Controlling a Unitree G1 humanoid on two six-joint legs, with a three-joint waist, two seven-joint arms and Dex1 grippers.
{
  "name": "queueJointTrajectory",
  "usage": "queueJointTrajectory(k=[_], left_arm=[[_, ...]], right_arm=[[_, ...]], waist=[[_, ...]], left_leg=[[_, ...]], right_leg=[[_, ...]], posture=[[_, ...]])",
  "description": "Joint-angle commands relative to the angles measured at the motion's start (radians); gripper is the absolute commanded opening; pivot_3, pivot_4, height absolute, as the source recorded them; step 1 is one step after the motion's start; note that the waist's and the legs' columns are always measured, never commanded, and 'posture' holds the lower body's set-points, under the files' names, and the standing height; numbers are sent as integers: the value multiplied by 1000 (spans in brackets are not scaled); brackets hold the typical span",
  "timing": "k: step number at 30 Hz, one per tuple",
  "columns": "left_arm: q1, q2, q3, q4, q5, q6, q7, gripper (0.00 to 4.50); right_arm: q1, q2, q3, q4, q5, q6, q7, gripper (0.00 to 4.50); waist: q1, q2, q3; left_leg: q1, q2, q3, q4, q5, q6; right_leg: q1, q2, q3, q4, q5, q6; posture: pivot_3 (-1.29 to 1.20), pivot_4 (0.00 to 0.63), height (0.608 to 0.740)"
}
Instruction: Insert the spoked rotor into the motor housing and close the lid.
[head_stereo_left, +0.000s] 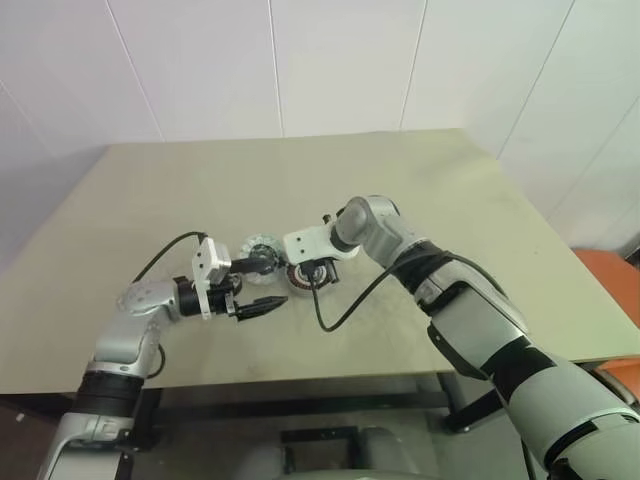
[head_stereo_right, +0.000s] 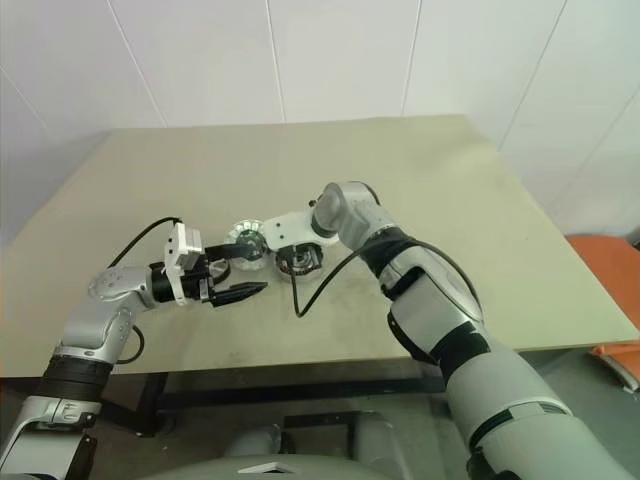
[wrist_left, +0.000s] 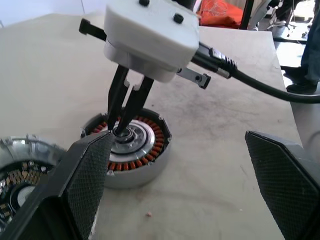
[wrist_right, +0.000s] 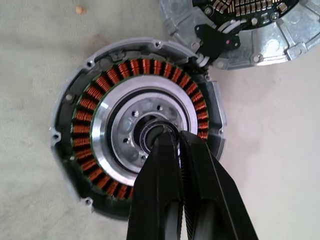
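Note:
The spoked rotor (wrist_right: 90, 105), ringed with copper windings, sits inside the round silvery motor housing (wrist_right: 100, 52) on the table. My right gripper (wrist_right: 170, 135) points down with its fingers shut, and their tips rest in the rotor's dark centre hub. The same is seen in the left wrist view, with the right gripper (wrist_left: 120, 127) over the housing (wrist_left: 135, 175). The lid (wrist_right: 260, 45), a silvery round cover with a circuit board inside, lies open-side up right beside the housing. My left gripper (head_stereo_left: 278, 282) stands wide open and empty just left of the housing, pointing at it, one finger (head_stereo_left: 255, 264) over the lid's near edge.
The beige table (head_stereo_left: 450, 200) stretches wide behind and to the right of the parts. A black cable (head_stereo_left: 345, 305) loops from my right wrist down over the table near the front edge. Something orange (head_stereo_left: 610, 275) stands beyond the table's right side.

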Motion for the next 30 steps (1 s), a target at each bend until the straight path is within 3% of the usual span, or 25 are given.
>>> queueJointTrajectory(k=[1,21,30], left_arm=[[-7,2,17,-26,-9,-7,8,4500],[-17,-21,3,4,1,-26,14,4500],[-4,-30,2,7,5,-37,20,4500]], right_arm=[[-39,12,-9,31,-9,-20,10,38],[-123,41,8,175,-56,-112,111,38],[-170,65,-16,224,-64,-122,70,38]], waist=[[0,0,0],[1,0,0],[0,0,0]], left_leg=[[0,0,0,0,0,0],[-1,-1,0,0,0,0],[-1,-1,0,0,0,0]], right_leg=[[0,0,0,0,0,0],[0,-1,0,-1,0,0],[0,-1,0,0,0,0]], posture=[[0,0,740],[0,0,740],[0,0,740]])
